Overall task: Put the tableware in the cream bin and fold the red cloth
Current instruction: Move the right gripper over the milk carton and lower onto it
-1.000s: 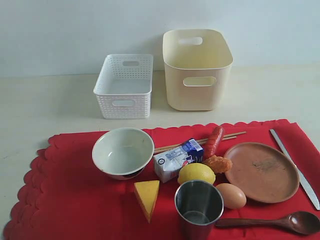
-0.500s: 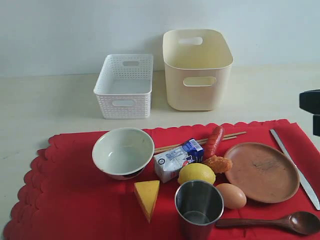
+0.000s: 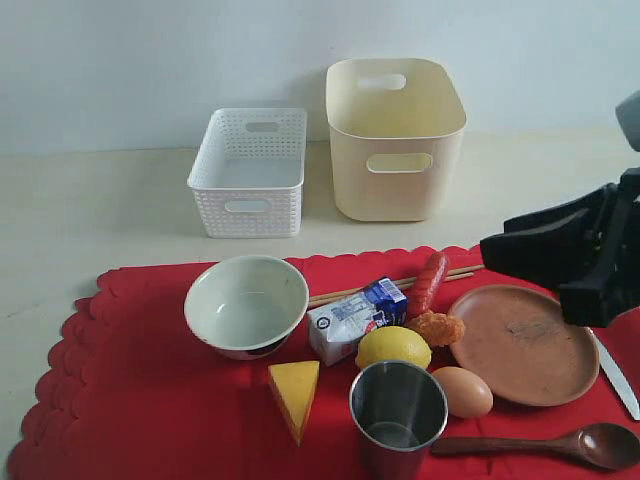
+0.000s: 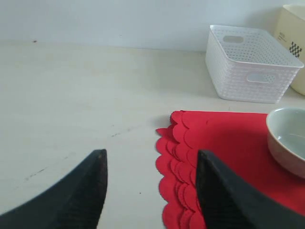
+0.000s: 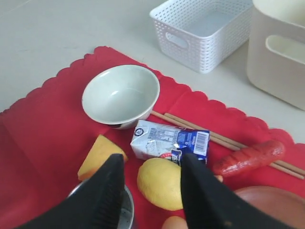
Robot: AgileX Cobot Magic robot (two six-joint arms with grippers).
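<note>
Nearest the camera, the cylindrical steel cup (image 3: 398,408) stood on the large bright red scalloped cloth (image 3: 130,380), with the dark wooden spoon (image 3: 545,444) lying beside it, handle toward the cup. Just behind, the brown round plate (image 3: 523,343) sat at the cloth's right side. The long silver knife (image 3: 622,380) ran near-to-far along the plate's outer edge, its far end hidden under the right arm. The right tool (image 5: 151,161) hung over the plate's far rim, reaching in from the right and aimed toward the middle of the cloth. Its jaws stood apart with nothing between them, above a yellow lemon (image 5: 159,183) and a small blue-and-white carton (image 5: 164,140). The pale green-white bowl (image 3: 246,303) lay further left, and the wooden chopsticks (image 3: 335,294) stretched left to right behind the carton. The plate was probably the handiest piece for this arm. The bowl fell nearer the left tool (image 4: 151,155), which hovered well above the pale desk (image 4: 71,105) off the cloth's left edge, likewise parted and holding nothing. Farthest back, the tall cream plastic bin (image 3: 360,195) stood on the desk beyond the cloth, right of a white perforated basket (image 3: 245,215).
</note>
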